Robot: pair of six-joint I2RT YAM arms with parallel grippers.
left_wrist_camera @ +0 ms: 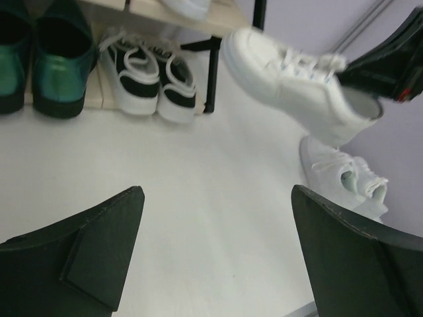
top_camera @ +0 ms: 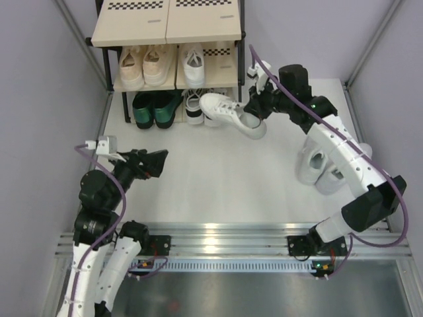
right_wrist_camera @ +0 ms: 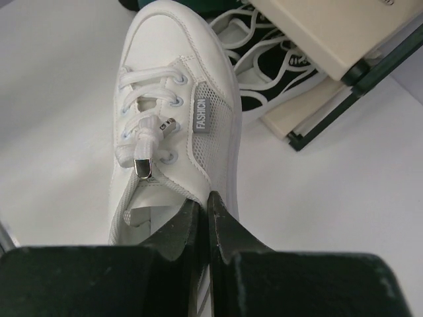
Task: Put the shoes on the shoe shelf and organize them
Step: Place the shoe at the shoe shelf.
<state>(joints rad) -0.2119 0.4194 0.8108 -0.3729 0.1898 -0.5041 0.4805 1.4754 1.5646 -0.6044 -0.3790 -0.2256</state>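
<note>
On the shoe shelf (top_camera: 165, 26), beige sneakers (top_camera: 145, 65) and one small white sneaker (top_camera: 193, 65) are set on the middle tier, with dark green shoes (top_camera: 153, 109) and black-and-white sneakers (top_camera: 193, 107) on the bottom. A white laced sneaker (top_camera: 228, 112) is held tilted, toe toward the shelf, pinched at its collar by the right gripper (right_wrist_camera: 208, 221). A larger white pair (top_camera: 317, 165) is seen lying on the bench (top_camera: 218, 178).

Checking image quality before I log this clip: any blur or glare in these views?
Top external: sharp, glare on the silver metal rail. Left wrist: soft overall, the white laced sneaker slightly smeared. Right wrist: that sneaker's grey tag crisp, beige shelf board softer.
</note>
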